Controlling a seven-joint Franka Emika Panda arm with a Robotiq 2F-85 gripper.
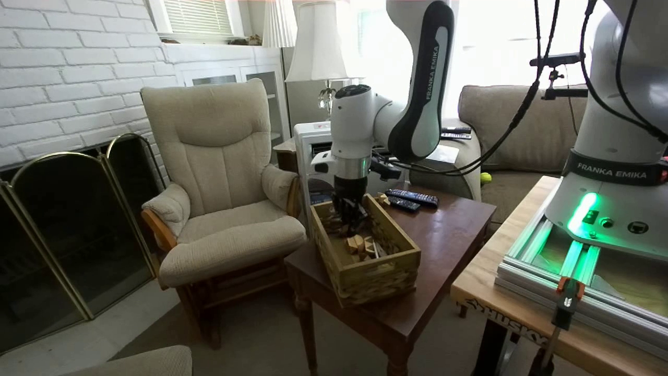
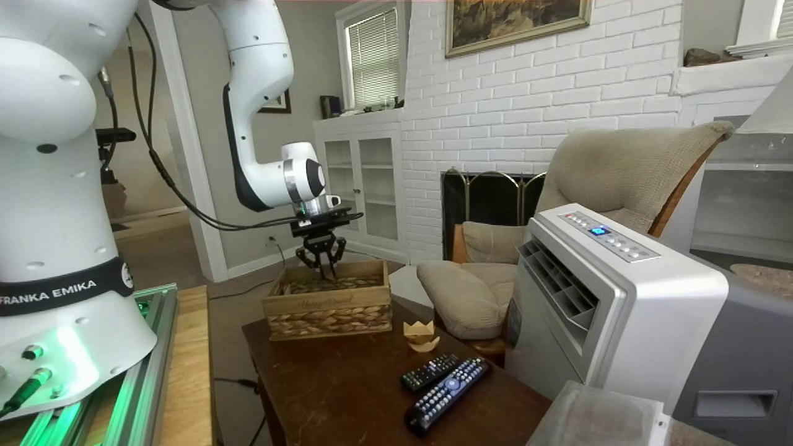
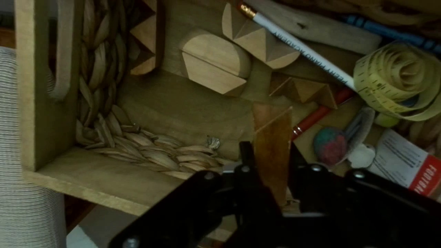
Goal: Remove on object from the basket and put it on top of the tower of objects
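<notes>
Grasping looks done; stacking is left. In the wrist view a wooden piece (image 3: 272, 151) sits between the jaws, clenched on its two sides as far as I can judge. Both exterior views put the jaws over the opening of the basket (image 2: 331, 323), though whether the piece is wholly above the basket's rim I cannot tell. So an object seems to be picked and secured, while bringing it clear of the basket, carrying it across and setting it down are yet to do. What I take for the tower (image 2: 420, 339) stands on the table (image 2: 334, 384) just beside the basket: a small wooden stack, a notched shape (image 2: 419, 329) uppermost, awaiting the addition. Inside the basket are other things, among them a notched block (image 3: 306, 90) and a tape measure (image 3: 392, 82). Farther out from the basket on the tower's side lie two remotes (image 2: 449, 391).
</notes>
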